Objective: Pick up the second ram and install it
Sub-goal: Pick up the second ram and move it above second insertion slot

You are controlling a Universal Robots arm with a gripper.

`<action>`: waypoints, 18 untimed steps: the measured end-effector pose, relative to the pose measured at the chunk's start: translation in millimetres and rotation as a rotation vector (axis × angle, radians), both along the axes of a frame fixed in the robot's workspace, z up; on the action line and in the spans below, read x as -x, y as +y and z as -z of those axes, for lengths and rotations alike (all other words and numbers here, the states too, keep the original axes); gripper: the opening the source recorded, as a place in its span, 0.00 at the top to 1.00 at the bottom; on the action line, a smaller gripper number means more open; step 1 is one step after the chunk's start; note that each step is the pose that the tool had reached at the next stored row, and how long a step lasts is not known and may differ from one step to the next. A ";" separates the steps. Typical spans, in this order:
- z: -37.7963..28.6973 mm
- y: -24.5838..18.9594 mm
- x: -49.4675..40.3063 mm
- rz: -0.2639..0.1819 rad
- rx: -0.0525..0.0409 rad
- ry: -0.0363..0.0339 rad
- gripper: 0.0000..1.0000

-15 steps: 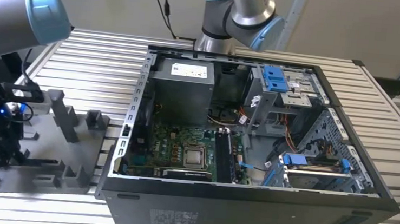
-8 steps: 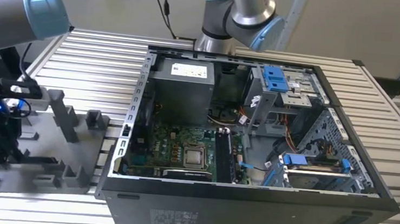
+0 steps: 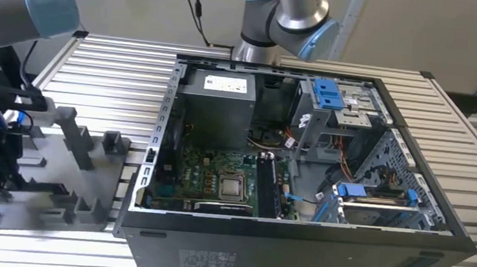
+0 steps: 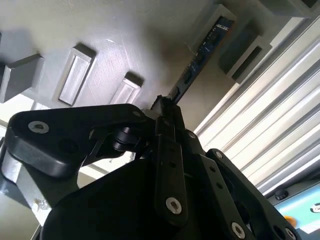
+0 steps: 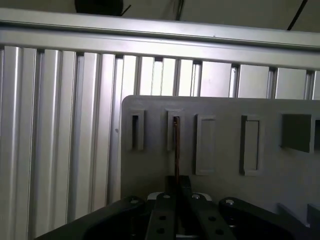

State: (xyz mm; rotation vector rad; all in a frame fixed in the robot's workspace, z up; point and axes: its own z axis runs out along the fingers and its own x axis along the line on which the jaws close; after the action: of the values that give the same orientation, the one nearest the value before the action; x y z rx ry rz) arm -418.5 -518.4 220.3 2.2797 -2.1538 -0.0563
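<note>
Gripper [image 4: 165, 107] is pinching the ram [image 4: 200, 55], fingers pressed onto its flat faces right at one end. In the first wrist view the ram [image 5: 176, 150] shows edge-on, running from the gripper [image 5: 177, 184] to a slot [image 5: 175, 125] in the grey holder [image 5: 220, 107]. Whether its far end sits in that slot or hangs just clear of it, I can't tell. The holder lies on the slatted table [image 5: 60, 130], at the exterior view's left, close beside the open case [image 3: 298, 249]. The worry, to my eye: a grip this near the end leaves a long lever. Any rub against the slot wall could twist the ram in the fingers or drag the holder along.
</note>
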 end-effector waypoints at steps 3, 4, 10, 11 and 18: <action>-3.7 0.1 0.1 0.000 0.0001 0.0000 0.86; -4.9 0.2 0.1 0.000 0.0001 0.0001 0.86; -12.7 0.6 0.1 0.000 0.0001 0.0000 0.86; -14.0 0.6 0.0 0.000 0.0000 0.0000 0.86; -25.5 0.6 0.1 0.000 0.0001 0.0001 0.86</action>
State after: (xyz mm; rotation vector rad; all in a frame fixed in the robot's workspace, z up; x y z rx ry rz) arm -418.6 -517.8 245.8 2.2795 -2.1538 -0.0563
